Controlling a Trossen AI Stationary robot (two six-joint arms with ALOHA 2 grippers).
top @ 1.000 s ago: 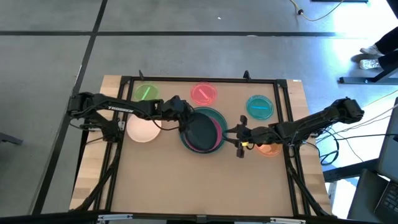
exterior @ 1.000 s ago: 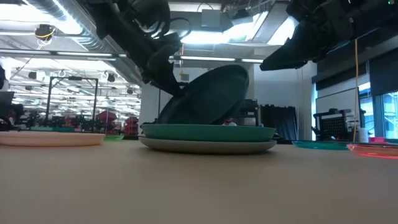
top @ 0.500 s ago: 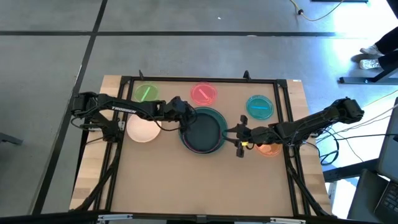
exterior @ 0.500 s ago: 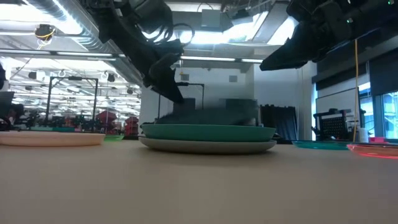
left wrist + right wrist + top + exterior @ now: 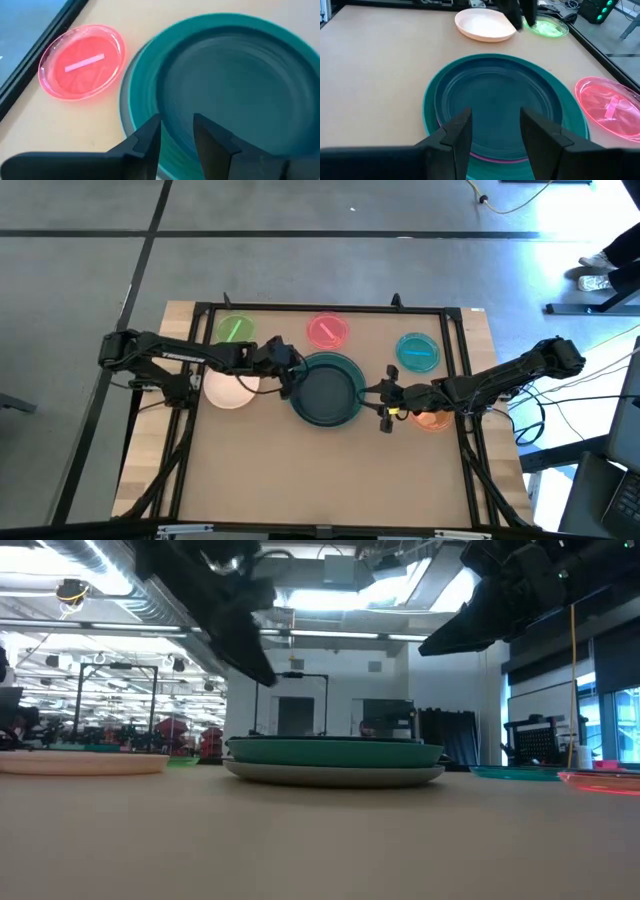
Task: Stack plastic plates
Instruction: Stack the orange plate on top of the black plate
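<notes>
On the table's left side, the white plate [image 5: 229, 388] lies flat with the green plate [image 5: 235, 329] behind it near the far frame rail, and the left arm reaches over the white plate so that the left gripper [image 5: 287, 370] hangs empty, fingers parted, at the left rim of the central stack. That stack sits mid-table: the high view shows only the dark slate plate [image 5: 326, 391] nested in the teal plate [image 5: 349, 367], while the low view adds a grey plate [image 5: 335, 775] underneath, and the right wrist view alone catches a thin magenta edge [image 5: 495, 159] peeking from under the slate plate. Behind the stack lies the pink plate [image 5: 327, 330], which the left wrist view shows just beside the teal rim but apart from it. Farther right the teal-blue plate [image 5: 417, 351] rests near the far rail. The right gripper [image 5: 377, 397] hovers just off the stack's right rim, fingers spread and holding nothing, with the orange plate [image 5: 432, 418] partly hidden beneath its arm.
</notes>
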